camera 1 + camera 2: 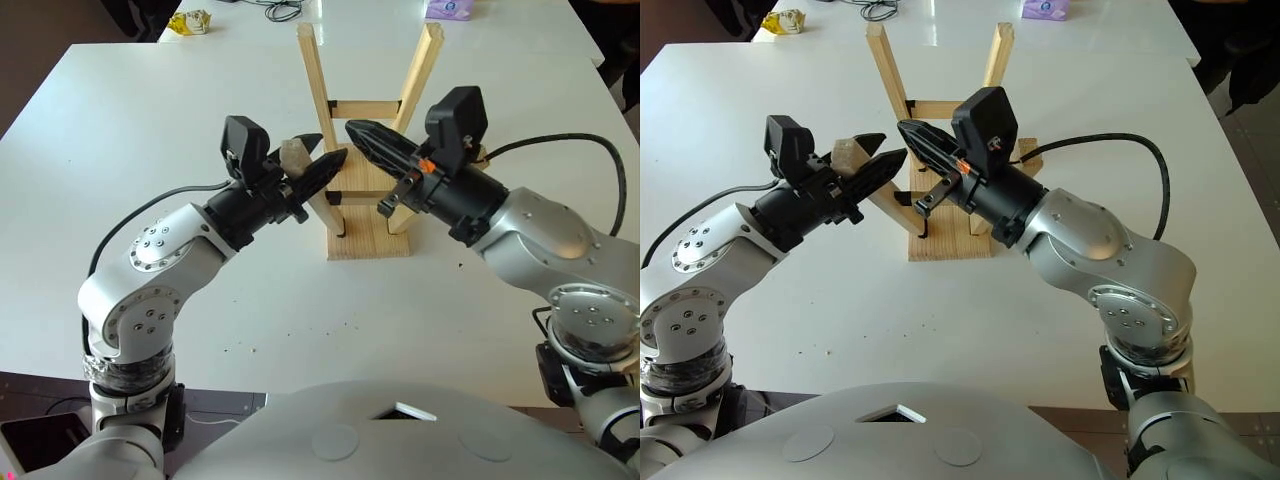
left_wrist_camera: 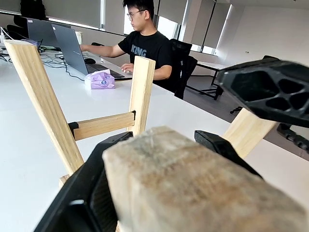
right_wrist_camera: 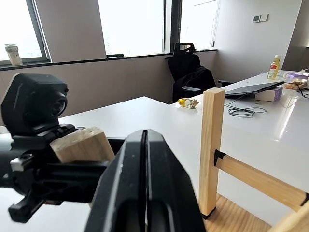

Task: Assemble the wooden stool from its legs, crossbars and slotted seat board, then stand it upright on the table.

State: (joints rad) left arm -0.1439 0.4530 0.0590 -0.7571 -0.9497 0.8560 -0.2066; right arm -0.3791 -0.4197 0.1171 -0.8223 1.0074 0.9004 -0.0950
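Observation:
The wooden stool stands upside down mid-table, its slotted seat board (image 1: 370, 243) flat on the white surface and its legs pointing up. Two far legs (image 1: 313, 70) (image 1: 421, 68) are joined by a crossbar (image 1: 365, 107). My left gripper (image 1: 333, 152) is shut on the top end of the near left leg (image 1: 293, 153), which leans toward my left. Its pale end grain (image 2: 193, 188) sits between the black fingers. My right gripper (image 1: 352, 128) hovers over the stool's near right side, fingers (image 3: 145, 174) pressed together with nothing between them, tip close to the left gripper.
A yellow packet (image 1: 190, 22), cables (image 1: 283, 10) and a purple tissue pack (image 1: 448, 8) lie at the table's far edge. Bare white table (image 1: 150, 110) spreads to both sides of the stool and in front of it.

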